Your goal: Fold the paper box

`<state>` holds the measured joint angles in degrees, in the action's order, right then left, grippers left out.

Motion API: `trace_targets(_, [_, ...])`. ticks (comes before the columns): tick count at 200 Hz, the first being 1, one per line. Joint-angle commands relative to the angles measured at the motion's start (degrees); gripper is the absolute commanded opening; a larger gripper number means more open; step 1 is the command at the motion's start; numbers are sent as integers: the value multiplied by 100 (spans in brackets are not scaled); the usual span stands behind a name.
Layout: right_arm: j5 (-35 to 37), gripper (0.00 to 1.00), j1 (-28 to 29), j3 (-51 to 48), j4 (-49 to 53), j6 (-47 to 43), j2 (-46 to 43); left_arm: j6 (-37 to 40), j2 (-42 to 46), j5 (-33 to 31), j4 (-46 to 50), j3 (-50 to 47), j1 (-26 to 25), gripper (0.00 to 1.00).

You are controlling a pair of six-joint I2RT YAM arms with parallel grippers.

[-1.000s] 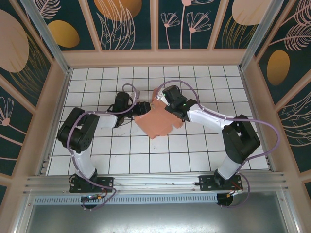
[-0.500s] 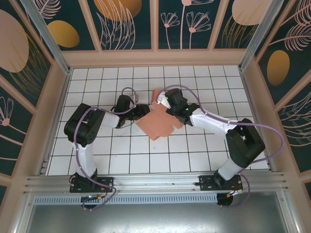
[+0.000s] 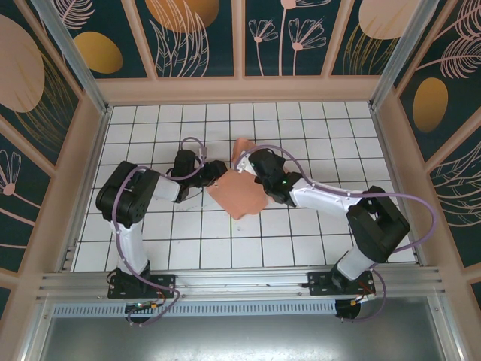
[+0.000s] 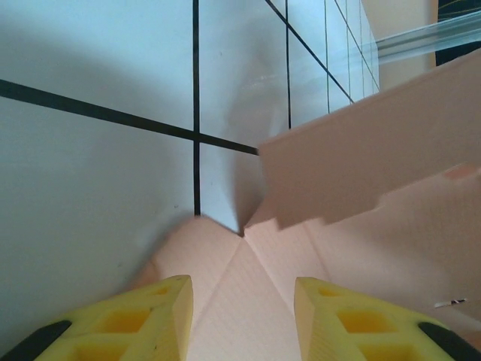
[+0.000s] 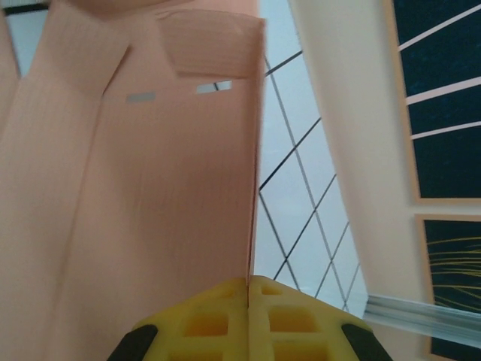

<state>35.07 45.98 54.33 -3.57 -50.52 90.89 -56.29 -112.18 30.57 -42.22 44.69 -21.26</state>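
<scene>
Right arm has swung inward since a second ago; paper box [image 3: 239, 194] sits slightly further left, mid-bench [image 3: 188, 233] between both arms.
Right claw [image 5: 248, 284] pinched fully closed on a raised card edge. Left claw [image 4: 242, 289] gapes over a card corner, ungripped. Judged thin, light, floppy, easily creased: hold edges near scored folds.

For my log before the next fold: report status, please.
Right gripper shut on paper box edge. Left gripper open, straddling box corner. Box partly folded, one flap raised. No obstacle.
</scene>
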Motion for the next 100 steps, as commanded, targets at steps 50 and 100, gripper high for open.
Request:
trace_targets(50, [921,0,289,-395,-1416,-1019,294,-62,754,-432,-147,-421,91,43])
trace_targets(100, [1081,0,342,-809,-2473,-1518,354,230,1273,-799,268,-443,371,51])
